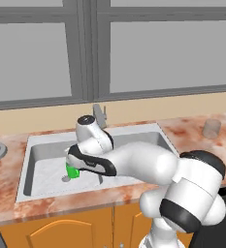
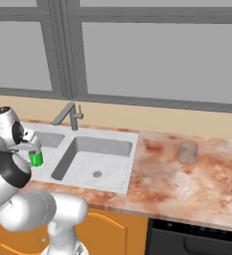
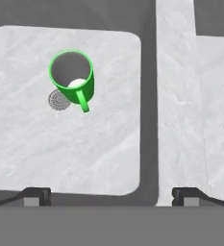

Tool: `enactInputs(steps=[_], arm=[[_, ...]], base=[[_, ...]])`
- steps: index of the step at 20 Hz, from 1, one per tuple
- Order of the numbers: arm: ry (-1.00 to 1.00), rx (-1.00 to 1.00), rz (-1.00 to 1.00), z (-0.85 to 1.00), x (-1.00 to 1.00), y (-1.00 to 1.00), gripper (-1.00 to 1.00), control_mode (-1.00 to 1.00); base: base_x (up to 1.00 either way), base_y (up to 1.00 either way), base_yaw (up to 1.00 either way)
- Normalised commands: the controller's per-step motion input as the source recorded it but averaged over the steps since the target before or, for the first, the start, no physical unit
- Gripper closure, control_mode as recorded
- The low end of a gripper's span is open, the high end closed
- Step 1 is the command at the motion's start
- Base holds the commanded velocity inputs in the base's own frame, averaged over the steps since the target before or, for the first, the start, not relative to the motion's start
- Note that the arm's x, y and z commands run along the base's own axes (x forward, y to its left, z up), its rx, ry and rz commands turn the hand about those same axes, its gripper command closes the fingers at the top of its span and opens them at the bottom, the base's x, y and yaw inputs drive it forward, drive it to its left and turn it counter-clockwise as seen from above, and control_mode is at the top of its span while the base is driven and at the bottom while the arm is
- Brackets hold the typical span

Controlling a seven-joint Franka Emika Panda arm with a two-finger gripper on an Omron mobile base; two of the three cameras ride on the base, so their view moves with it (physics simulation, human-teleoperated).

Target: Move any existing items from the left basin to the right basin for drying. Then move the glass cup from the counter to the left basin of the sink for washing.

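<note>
The mug is a small glossy green cylinder with a grey inside and a loop handle. It stands upright on the floor of the left basin, just beside the small round drain, its handle turned away from the rear wall. The basin is a rounded-corner rectangle of pale, faintly veined stone-look material with darker sloping walls. Bare floor lies open on every side of the mug, most of it toward the front and left, away from the divider, a raised flat strip of the same pale stuff.

Across the divider, the right basin is a slightly narrower bowl with its own round drain and a wide bare floor. A grey angular tap rises behind the divider.

The gripper hangs above the left basin with its jaws spread wide and nothing between them; one dark fingertip is over the basin's near edge, the other at the divider's near end, well apart from the mug.

The cup, a translucent pale-grey tumbler with no handle, stands upright on the counter, a mottled red-brown and white marble-look top, right of the sink with clear surface all round it. Orange cabinet doors run below the counter's front edge.
</note>
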Motion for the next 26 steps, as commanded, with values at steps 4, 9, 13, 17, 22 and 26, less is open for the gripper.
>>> enactInputs(steps=[4, 9, 13, 17, 22, 26], arm=[[0.00, 0.00, 0.00, -0.28, 0.26, 0.18, -1.00, -1.00], [0.00, 0.00, 0.00, -0.25, 0.28, 0.16, -1.00, -1.00], [0.00, 0.00, 0.00, -0.25, 0.27, 0.11, -1.00, -1.00], [0.00, 0.00, 0.00, -0.26, 0.21, 0.12, -1.00, -1.00], [0.00, 0.00, 0.00, -0.25, 0.15, 0.13, -1.00, -1.00], [0.00, 0.00, 0.00, -0.24, 0.16, 0.12, -1.00, -1.00]], base=[[0.00, 0.00, 0.00], [0.00, 0.00, 0.00], [0.00, 0.00, 0.00], [0.00, 0.00, 0.00], [0.00, 0.00, 0.00], [0.00, 0.00, 0.00]])
